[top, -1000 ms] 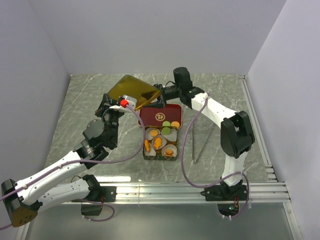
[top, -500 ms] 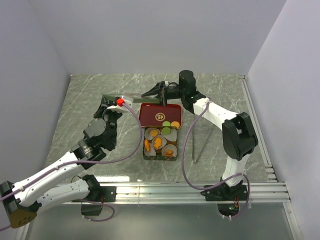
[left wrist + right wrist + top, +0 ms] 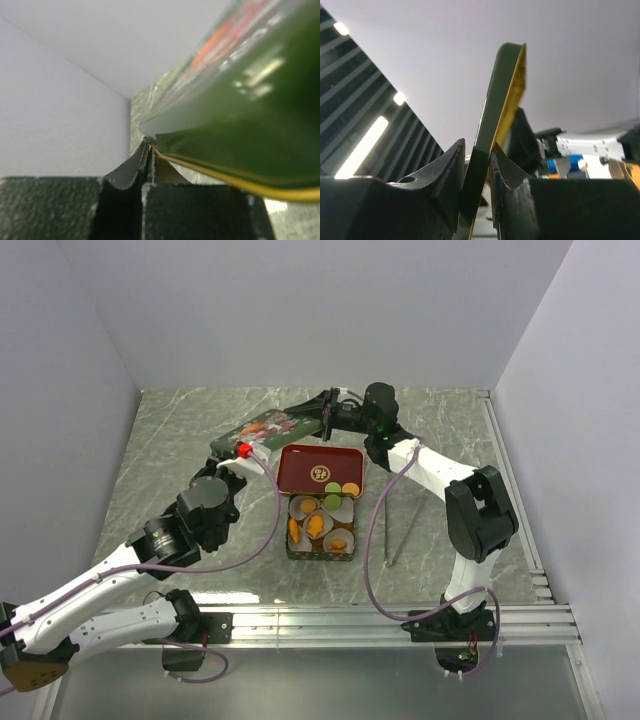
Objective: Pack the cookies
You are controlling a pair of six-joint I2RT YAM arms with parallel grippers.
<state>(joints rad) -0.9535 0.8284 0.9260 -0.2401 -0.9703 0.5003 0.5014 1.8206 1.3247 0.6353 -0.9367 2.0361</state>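
The cookies (image 3: 318, 524), orange rounds in white paper cups with two green ones (image 3: 340, 489), lie in an open tin (image 3: 322, 552) at the table's middle. Both grippers hold the tin's green lid (image 3: 268, 428) in the air behind the tin, printed side up. My left gripper (image 3: 222, 447) is shut on its left corner, my right gripper (image 3: 328, 416) on its right edge. In the left wrist view the fingers (image 3: 149, 150) pinch the lid's (image 3: 250, 110) rim. In the right wrist view the lid (image 3: 495, 130) stands edge-on between the fingers (image 3: 479, 150).
A red tray with a gold emblem (image 3: 318, 469) lies just behind the tin. Two thin grey rods (image 3: 402, 522) lie on the marble table right of the tin. White walls close in left, back and right.
The two grippers have turned the lid over: gold underside up a second ago, edge-on half a second ago, printed side up now. The tin and cookies have not moved.
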